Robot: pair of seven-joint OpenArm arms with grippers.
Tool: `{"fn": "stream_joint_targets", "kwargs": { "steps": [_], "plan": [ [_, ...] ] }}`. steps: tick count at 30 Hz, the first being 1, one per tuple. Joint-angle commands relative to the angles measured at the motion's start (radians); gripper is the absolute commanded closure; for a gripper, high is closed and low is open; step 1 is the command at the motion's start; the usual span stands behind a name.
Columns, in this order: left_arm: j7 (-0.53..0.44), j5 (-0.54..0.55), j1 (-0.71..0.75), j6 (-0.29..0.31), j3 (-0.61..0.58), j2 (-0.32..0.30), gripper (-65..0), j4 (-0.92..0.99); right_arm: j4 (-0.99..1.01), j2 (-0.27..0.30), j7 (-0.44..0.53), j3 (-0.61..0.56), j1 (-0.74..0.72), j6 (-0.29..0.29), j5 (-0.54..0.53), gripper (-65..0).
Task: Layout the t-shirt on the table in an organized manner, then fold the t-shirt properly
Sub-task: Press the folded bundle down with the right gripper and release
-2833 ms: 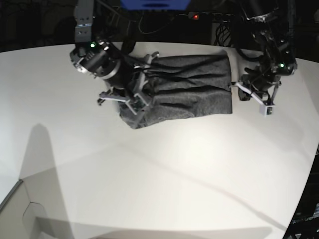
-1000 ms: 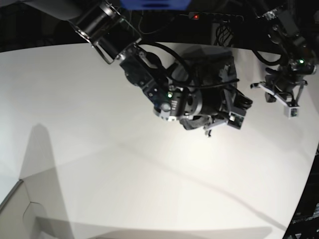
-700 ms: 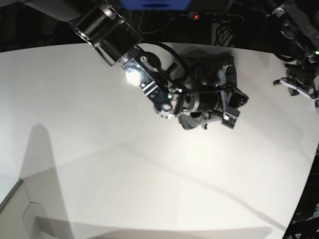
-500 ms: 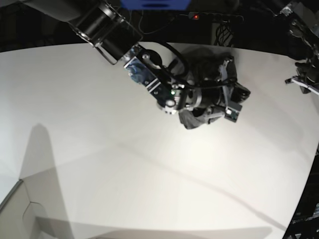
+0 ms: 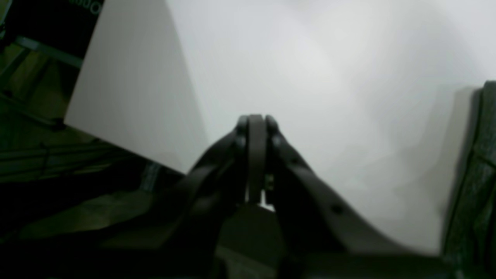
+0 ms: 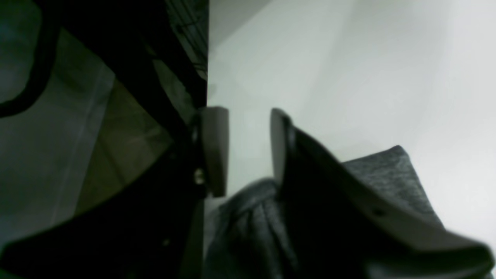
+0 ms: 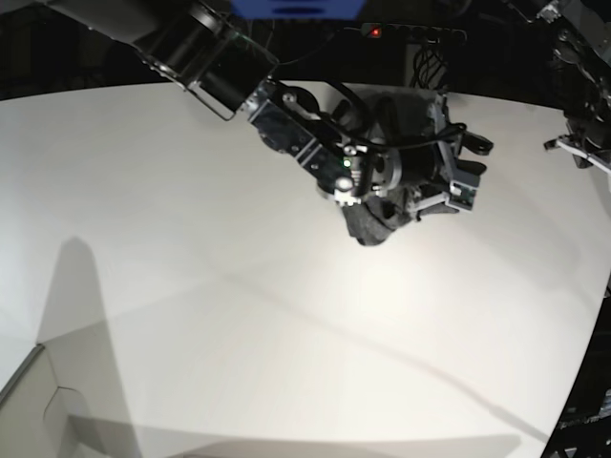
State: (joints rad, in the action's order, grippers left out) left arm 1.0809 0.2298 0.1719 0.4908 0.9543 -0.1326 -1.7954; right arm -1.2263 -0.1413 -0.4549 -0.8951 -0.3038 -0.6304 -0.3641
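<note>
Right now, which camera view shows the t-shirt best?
The right wrist view: the t-shirt lies close, its grey knit plain, below the open right fingers. The base view shows it mostly hidden under the right arm; the left wrist view shows only an edge.

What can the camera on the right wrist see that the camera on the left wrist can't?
Only the right wrist view shows the right gripper with its jaws apart and nothing between them, and a wide bunched heap of the grey t-shirt just below it. Only the left wrist view shows the left gripper pressed shut and empty, with the shirt as just a thin strip at its right edge. Both show the white table.
</note>
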Motion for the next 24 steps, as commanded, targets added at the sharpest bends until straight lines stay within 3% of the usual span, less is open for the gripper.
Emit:
{"fn": "stream_joint_targets", "kwargs": {
  "steps": [1,5,9,14,20,24],
  "plan": [
    [-0.018,0.012,-0.005,-0.002,0.002,-0.016,0.0,-0.017,-0.028,-0.016,0.029,0.004,-0.019,-0.004,-0.02,-25.1],
    [-0.018,0.012,-0.005,-0.002,0.002,-0.02,0.0,-0.017,-0.128,-0.016,0.02,0.054,-0.011,-0.004,-0.02,-27.5],
    [-0.02,0.012,-0.008,-0.002,0.002,-0.02,0.0,-0.017,-0.218,-0.016,0.014,0.228,0.027,-0.004,-0.017,-27.9],
    [-0.023,0.012,-0.015,-0.001,-0.002,-0.014,0.0,-0.017,-0.278,0.009,-0.087,0.4,0.058,-0.004,-0.014,-28.1],
    [-0.026,0.013,-0.019,-0.001,-0.004,-0.012,0.0,-0.017,-0.381,0.095,-0.097,0.426,0.16,-0.004,-0.014,-28.1],
    [-0.02,0.013,-0.036,-0.001,-0.004,-0.019,-0.3,-0.013,-0.396,0.111,-0.095,0.425,0.231,-0.004,-0.013,-28.1]
  ]
}}
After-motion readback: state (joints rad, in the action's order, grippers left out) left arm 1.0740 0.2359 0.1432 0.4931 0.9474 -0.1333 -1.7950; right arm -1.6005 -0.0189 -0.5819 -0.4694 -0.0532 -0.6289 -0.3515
